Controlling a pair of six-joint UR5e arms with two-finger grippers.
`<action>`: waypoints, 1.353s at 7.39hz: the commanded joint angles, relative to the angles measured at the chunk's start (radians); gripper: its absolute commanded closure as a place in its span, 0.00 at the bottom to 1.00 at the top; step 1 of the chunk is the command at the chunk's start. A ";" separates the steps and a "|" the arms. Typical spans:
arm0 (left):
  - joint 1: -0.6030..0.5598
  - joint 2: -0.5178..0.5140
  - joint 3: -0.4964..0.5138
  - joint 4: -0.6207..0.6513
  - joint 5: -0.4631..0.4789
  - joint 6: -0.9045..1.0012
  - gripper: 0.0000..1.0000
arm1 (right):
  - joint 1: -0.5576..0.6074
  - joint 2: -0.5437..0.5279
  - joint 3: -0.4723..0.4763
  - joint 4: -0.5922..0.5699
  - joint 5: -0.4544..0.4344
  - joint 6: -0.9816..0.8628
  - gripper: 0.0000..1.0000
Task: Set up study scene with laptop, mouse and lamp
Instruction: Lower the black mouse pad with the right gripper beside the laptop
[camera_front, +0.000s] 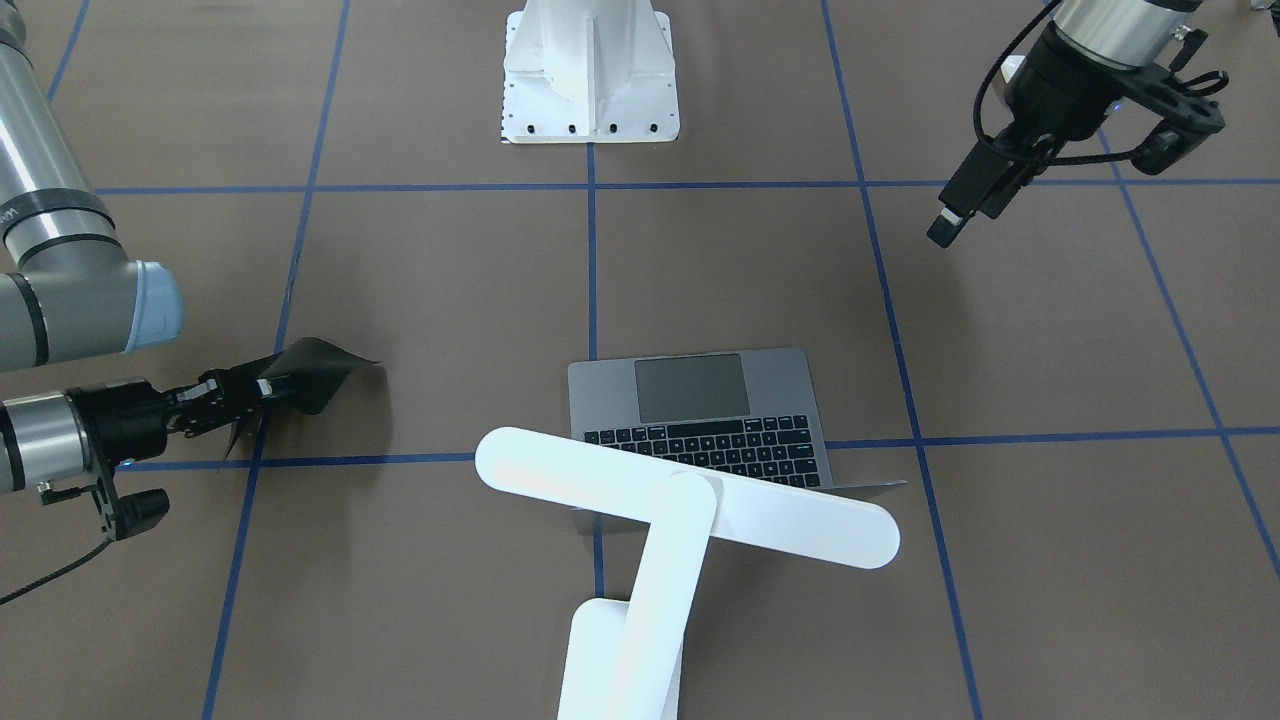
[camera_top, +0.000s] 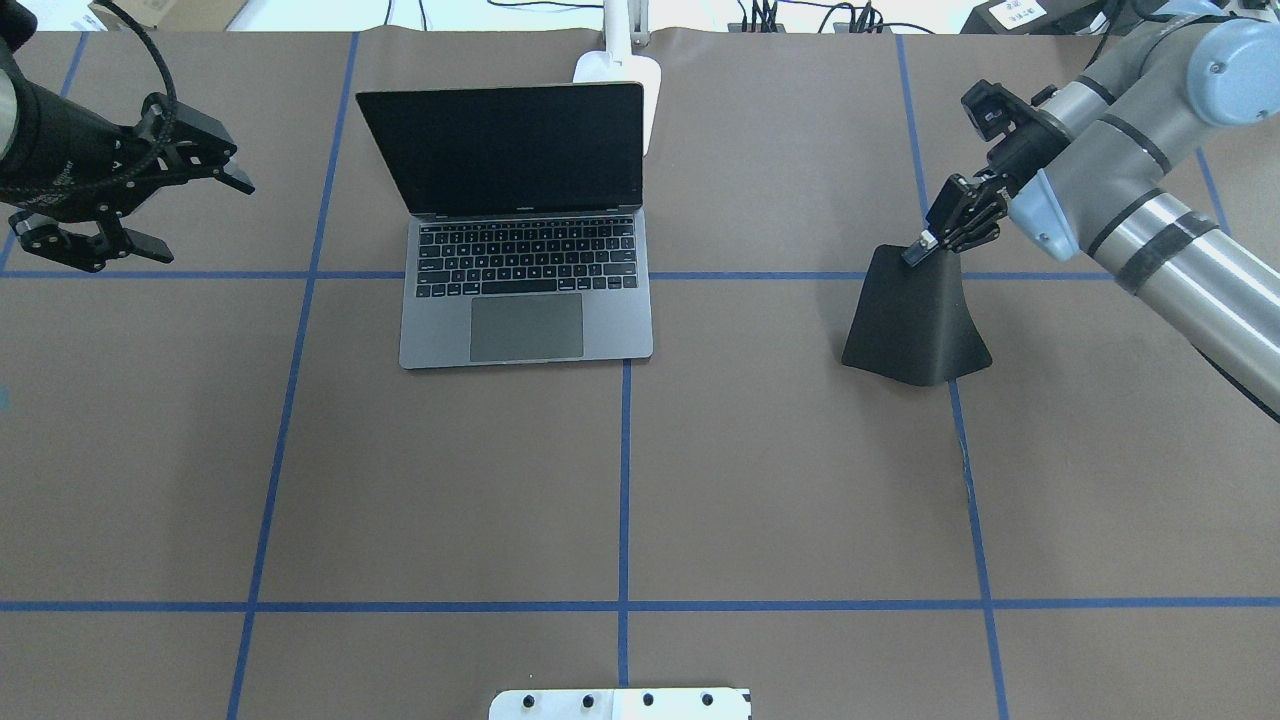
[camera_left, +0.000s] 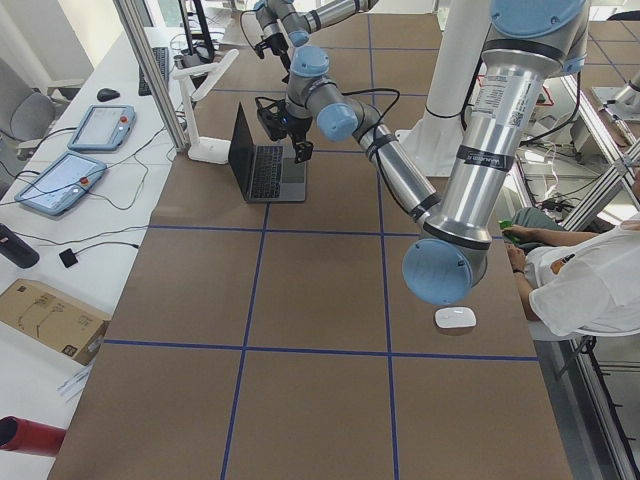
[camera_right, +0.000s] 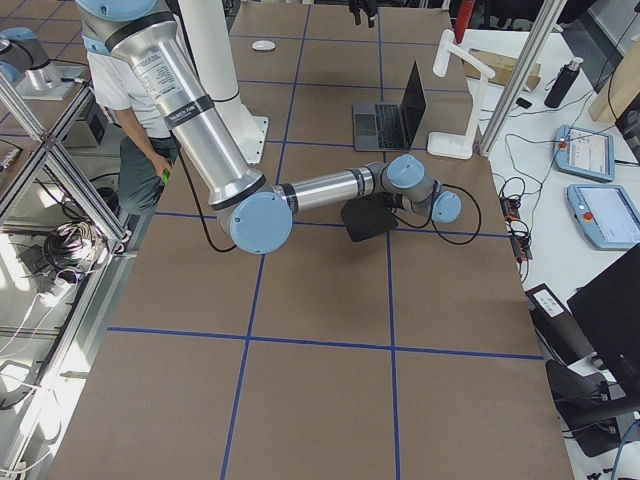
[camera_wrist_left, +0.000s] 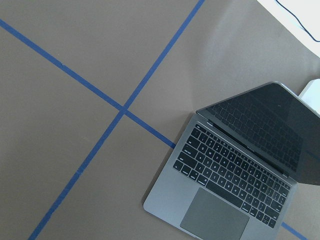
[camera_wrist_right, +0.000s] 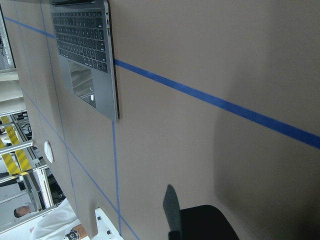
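The laptop (camera_top: 525, 260) stands open on the table with its dark screen up; it also shows in the front view (camera_front: 700, 415) and the left wrist view (camera_wrist_left: 235, 175). The white lamp (camera_front: 690, 500) stands behind the laptop, its bar head over the lid; its base (camera_top: 620, 70) is at the far edge. The white mouse (camera_left: 455, 317) lies far off near the robot's base and also shows in the right side view (camera_right: 263, 45). My left gripper (camera_top: 195, 215) is open and empty, left of the laptop. My right gripper (camera_top: 925, 250) is shut on one edge of a black mat (camera_top: 915, 320), which is lifted and bent.
The white bolted pedestal (camera_front: 590, 70) stands at the robot's side of the table. Blue tape lines (camera_top: 624, 480) cross the brown table top. An operator in white (camera_left: 590, 290) sits beside the table near the mouse.
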 joint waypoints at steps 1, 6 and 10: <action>0.000 -0.003 -0.001 0.000 0.000 0.000 0.05 | -0.051 0.071 -0.076 0.009 0.082 -0.001 1.00; 0.000 -0.006 0.005 0.000 0.000 0.000 0.05 | -0.100 0.155 -0.180 0.009 0.184 -0.001 0.33; 0.000 -0.009 0.009 0.000 0.000 0.000 0.05 | -0.100 0.210 -0.250 0.003 0.317 -0.001 0.31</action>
